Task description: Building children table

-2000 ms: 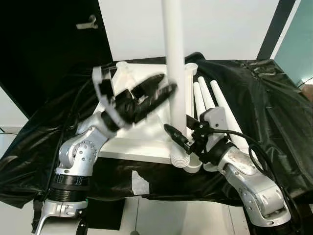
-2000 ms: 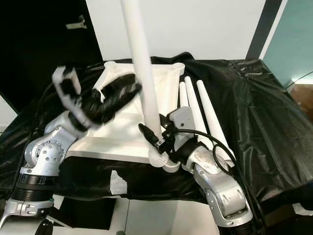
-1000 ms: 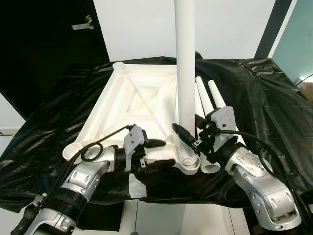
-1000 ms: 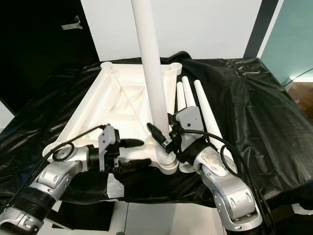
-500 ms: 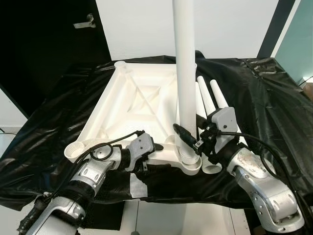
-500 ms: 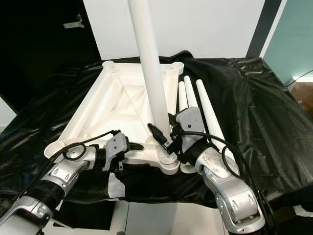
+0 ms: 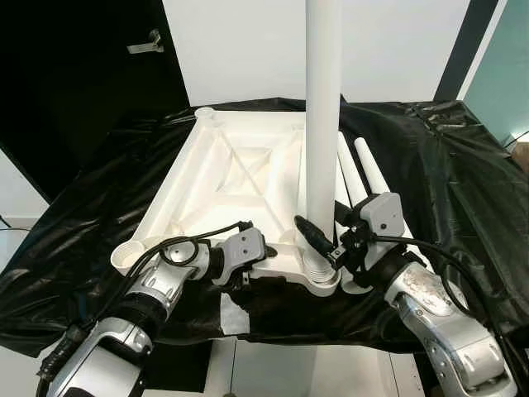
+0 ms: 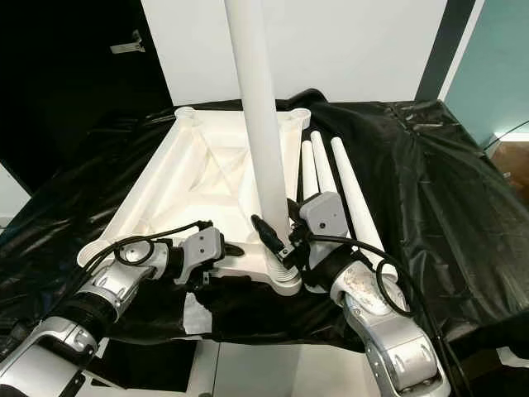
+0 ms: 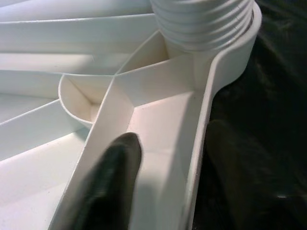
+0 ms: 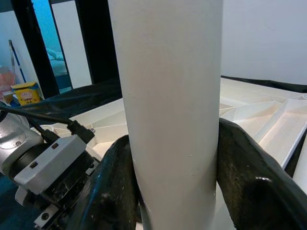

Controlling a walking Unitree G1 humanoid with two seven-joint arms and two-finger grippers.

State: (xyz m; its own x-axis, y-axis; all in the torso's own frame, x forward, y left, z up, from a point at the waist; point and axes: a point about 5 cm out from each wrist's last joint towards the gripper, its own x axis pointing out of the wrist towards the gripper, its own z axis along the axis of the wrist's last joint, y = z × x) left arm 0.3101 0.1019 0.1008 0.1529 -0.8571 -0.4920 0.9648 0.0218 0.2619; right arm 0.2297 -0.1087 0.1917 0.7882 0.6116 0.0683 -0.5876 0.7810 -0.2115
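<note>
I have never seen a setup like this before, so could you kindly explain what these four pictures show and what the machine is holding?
This is a humanoid robot with two silver arms, each ending in two long black fingers. The two wide pictures come from a stereo camera on its head, looking down at its work. The two close ones come from cameras on its wrists.

On a surface draped in black plastic sheet lies a white tabletop, upside down so its ribs show. Beside it lie spare white legs.

The right gripper is shut on an upright white leg standing in the tabletop's near corner socket; its wrist view shows both fingers hugging the leg. The left gripper straddles the tabletop's near edge, one finger inside the rim and one outside; whether it is squeezing the rim, I cannot tell.
</note>
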